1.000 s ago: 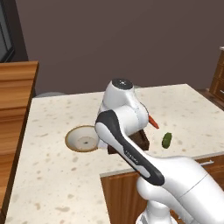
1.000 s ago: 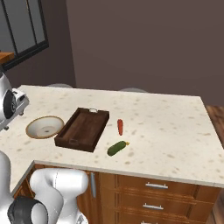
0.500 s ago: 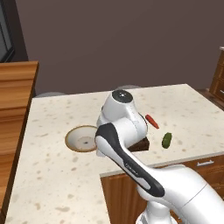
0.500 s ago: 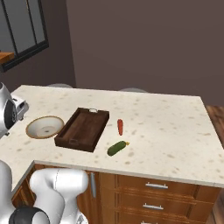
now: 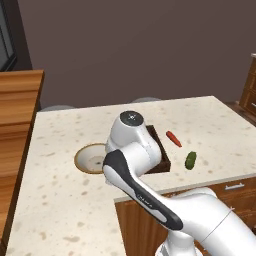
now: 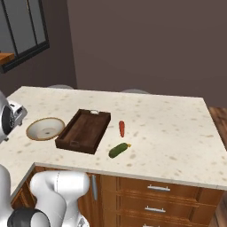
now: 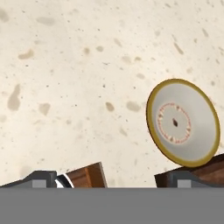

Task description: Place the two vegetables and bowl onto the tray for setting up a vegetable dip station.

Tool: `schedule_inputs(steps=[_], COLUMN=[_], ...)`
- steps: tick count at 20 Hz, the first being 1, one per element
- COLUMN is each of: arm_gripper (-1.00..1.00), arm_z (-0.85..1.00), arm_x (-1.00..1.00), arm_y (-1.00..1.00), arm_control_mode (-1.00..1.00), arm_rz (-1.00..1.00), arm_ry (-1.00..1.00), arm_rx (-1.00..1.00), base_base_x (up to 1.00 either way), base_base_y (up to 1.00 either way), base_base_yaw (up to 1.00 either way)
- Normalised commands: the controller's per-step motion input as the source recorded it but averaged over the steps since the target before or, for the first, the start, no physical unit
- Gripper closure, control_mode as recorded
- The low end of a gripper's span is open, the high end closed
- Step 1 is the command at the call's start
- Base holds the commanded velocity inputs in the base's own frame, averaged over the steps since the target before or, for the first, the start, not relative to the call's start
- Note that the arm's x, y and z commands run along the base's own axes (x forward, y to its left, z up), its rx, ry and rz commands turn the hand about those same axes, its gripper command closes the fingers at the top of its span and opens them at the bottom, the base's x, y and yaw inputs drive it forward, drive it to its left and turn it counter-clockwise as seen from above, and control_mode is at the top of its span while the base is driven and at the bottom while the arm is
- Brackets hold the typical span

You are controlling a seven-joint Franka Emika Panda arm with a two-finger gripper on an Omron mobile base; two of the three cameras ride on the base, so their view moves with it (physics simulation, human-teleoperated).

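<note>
The gripper is spread wide and holds nothing. The bowl sits on the counter just beside the tray, opposite the carrot and cucumber. For a good grasp, I would lower one finger inside the bowl's rim.
</note>
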Motion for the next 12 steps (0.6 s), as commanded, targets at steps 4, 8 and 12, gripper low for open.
schedule_inputs(steps=[4, 8, 12], arm_gripper=[-1.0, -1.0, -1.0], arm_z=[-0.16, -0.19, -0.21], arm_x=[0.05, 0.11, 0.2], arm_y=[0.11, 0.03, 0.07], arm_control_mode=[-1.0, -1.0, -1.0], arm_rz=[-0.01, -0.01, -0.02], arm_ry=[-0.01, 0.0, -0.04], arm_rx=[-0.06, -0.02, -0.04], base_base_x=[0.0, 0.0, 0.0], base_base_y=[0.0, 0.0, 0.0], base_base_yaw=[0.0, 0.0, 0.0])
